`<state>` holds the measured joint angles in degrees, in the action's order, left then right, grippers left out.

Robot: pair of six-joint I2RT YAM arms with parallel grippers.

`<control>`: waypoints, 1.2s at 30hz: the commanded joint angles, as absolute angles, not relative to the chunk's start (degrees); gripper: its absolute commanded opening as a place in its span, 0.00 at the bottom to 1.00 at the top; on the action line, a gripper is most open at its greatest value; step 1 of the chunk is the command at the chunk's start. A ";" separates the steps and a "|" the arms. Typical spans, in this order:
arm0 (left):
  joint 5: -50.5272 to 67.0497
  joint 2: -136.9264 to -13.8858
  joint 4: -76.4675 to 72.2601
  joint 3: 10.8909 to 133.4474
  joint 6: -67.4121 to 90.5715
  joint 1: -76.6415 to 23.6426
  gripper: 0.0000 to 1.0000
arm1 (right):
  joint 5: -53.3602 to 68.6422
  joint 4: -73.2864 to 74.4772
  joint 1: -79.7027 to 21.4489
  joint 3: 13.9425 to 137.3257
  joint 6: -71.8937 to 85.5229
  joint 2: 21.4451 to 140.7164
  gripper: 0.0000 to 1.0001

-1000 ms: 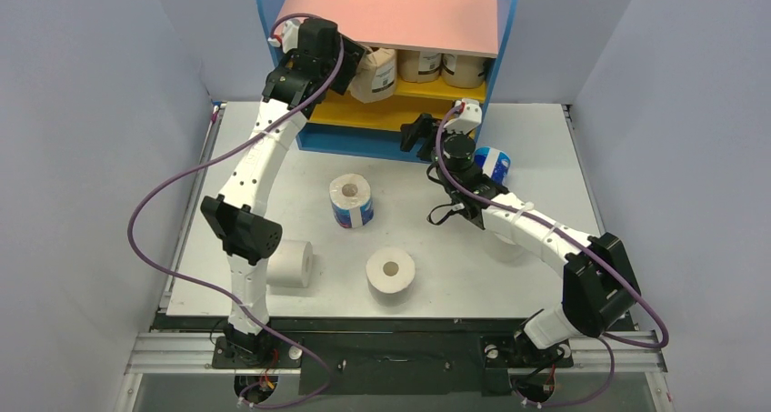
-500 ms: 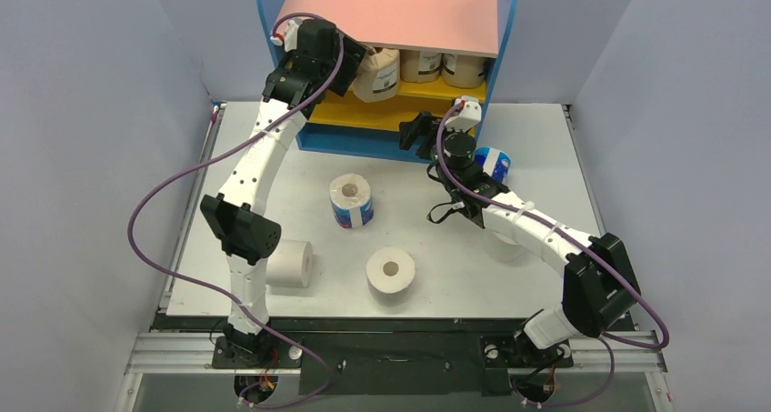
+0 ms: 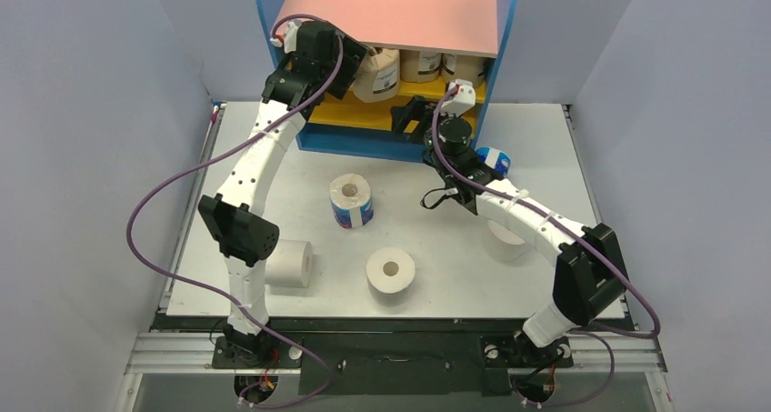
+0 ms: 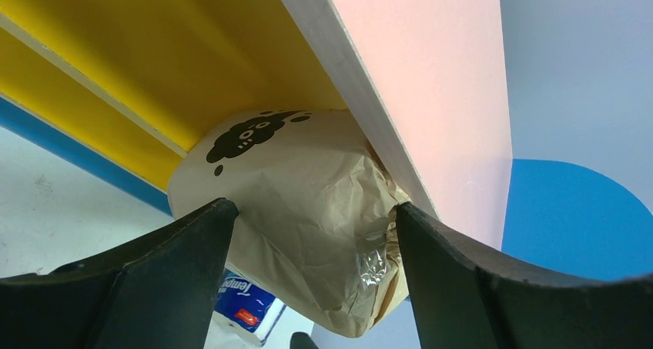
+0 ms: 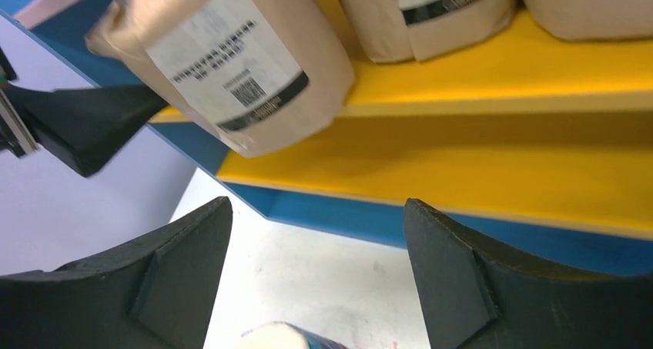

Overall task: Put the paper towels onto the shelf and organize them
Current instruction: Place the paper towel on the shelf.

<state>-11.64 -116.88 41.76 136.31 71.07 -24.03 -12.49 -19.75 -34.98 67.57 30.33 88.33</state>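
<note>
Left gripper (image 4: 312,210) straddles tan paper-wrapped cylindrical towel roll (image 5: 231,64), fingers at both flanks; clamped or loose, cannot tell. Roll's long axis tilted, top toward that gripper, base on upper yellow board (image 5: 500,64) of blue-sided shelf (image 3: 507,30). Right gripper (image 5: 316,204) spread wide, empty.

Table (image 3: 436,259) with three white rolls (image 3: 390,271), two blue-printed rolls (image 3: 351,200); shelf's (image 3: 391,16) yellow board (image 3: 364,114) with three tan rolls (image 3: 421,65)

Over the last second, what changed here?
The right gripper moved forward and left toward the shelf, jaws open, empty. The tan-wrapped roll at the left gripper looks slightly more upright. The blue-printed roll and white roll on the table stayed put.
</note>
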 commanded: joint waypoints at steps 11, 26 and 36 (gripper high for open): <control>-11.73 -113.49 35.54 135.45 70.56 -22.32 0.77 | -8.97 -22.37 -35.50 84.61 27.42 101.63 0.80; -10.35 -112.28 35.33 135.66 69.64 -21.89 0.81 | -10.54 -21.16 -35.40 92.69 31.13 108.20 0.75; -10.55 -109.53 35.35 133.82 68.70 -21.73 0.83 | -11.44 -20.26 -34.66 95.59 32.88 110.26 0.74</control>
